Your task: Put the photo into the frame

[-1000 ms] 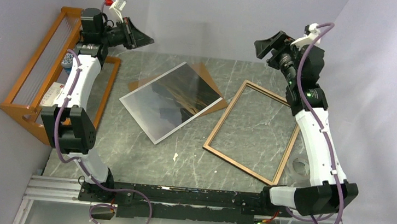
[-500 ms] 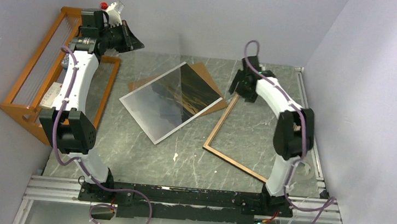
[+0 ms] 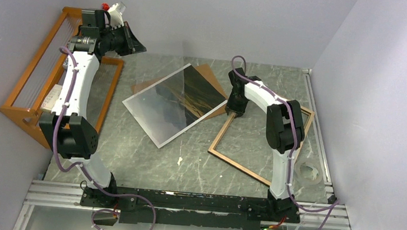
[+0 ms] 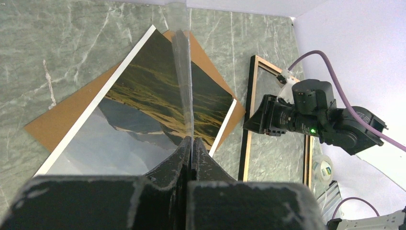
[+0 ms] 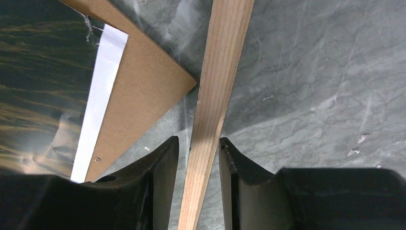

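The right pincer (image 5: 197,141) had swung down to straddle the frame's (image 3: 238,166) nine-o'clock rail, jaws narrowing yet apart, likely to shift it for the photo (image 3: 150,118).

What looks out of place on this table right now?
The photo lies skewed on the brown backing board, whose corner nearly meets the frame. A small white scrap lies loose on the table, apart from the photo.

Plain pale lilac walls (image 3: 227,16) close in the back and both sides of a bench (image 3: 146,160) topped in grey-green marbled stone. An orange wooden rack (image 3: 21,115) stands by the left wall, and a metal rail (image 3: 53,190) edges the near side. The light is soft and even.
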You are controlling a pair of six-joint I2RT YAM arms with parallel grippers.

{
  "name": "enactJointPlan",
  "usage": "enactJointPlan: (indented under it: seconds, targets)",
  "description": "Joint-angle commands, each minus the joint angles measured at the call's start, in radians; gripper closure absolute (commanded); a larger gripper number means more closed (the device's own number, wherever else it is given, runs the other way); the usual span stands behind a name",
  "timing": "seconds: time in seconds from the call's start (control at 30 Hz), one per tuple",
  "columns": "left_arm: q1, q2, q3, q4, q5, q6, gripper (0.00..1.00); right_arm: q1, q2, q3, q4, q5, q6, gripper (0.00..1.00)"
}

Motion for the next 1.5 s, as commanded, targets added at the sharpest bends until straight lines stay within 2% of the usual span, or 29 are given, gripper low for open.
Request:
enactJointPlan:
  seconds: [0.0, 0.1, 0.27, 0.37, 0.73, 1.0, 1.23, 1.47]
  targets:
    - [-0.003, -0.025, 0.059, 0.003, 0.029, 0.005, 0.97, 0.003, 0.016, 0.027, -0.011, -0.024, 0.018, 0.60]
    - [-0.003, -0.021, 0.065, 0.001, 0.039, 0.001, 0.97, 0.004, 0.018, 0.025, -0.002, -0.029, 0.018, 0.63]
    - [-0.003, -0.013, 0.075, -0.003, 0.050, -0.006, 0.97, 0.015, 0.012, 0.048, -0.004, -0.040, 0.015, 0.81]
    - [-0.003, -0.014, 0.084, -0.010, 0.048, -0.007, 0.97, 0.034, -0.013, 0.058, -0.001, -0.052, 0.018, 0.83]
    - [-0.003, -0.021, 0.092, -0.051, -0.048, 0.007, 0.98, 0.132, -0.092, 0.054, 0.075, -0.078, 0.029, 0.82]
    - [-0.003, -0.019, 0.118, -0.067, -0.067, 0.006, 0.97, 0.155, -0.021, 0.127, 0.068, -0.097, -0.008, 0.80]
    - [-0.003, -0.022, 0.148, -0.074, -0.040, -0.002, 0.97, 0.166, 0.041, 0.170, 0.115, -0.287, 0.022, 0.72]
    - [-0.003, -0.017, 0.184, -0.077, -0.009, -0.012, 0.97, 0.166, 0.109, 0.246, 0.082, -0.322, -0.004, 0.65]
